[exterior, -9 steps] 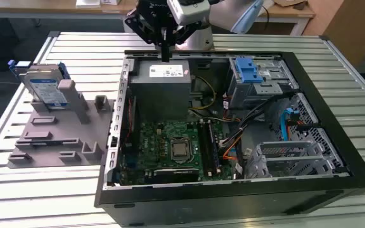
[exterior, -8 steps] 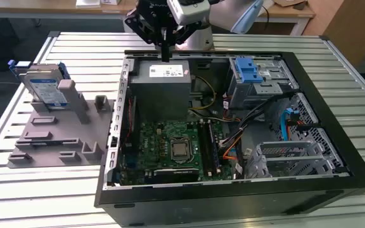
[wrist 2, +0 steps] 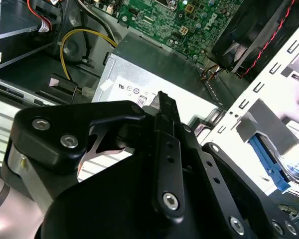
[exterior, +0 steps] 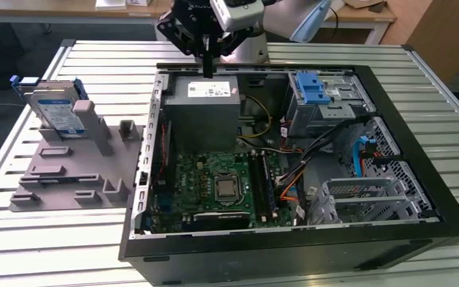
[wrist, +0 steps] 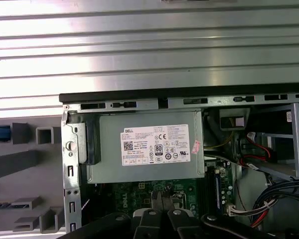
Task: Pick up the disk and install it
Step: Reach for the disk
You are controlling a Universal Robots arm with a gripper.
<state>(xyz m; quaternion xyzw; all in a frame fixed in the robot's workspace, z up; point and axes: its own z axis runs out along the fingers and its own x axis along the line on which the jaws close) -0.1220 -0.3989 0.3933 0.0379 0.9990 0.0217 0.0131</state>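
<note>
Exterior view: the disk [exterior: 58, 110] stands upright at the far corner of the grey holder [exterior: 70, 176], near the table's [exterior: 46, 245] edge on the exterior view's left. It is untouched. The gripper [exterior: 207, 70] hangs well apart from it, over the power supply [exterior: 205, 116] at the open case's far edge.

Second wrist view: the fingers are pressed together and empty.

First wrist view: the same. I judge the pick-up not begun — it calls for reaching the holder and parting the fingers.
</note>
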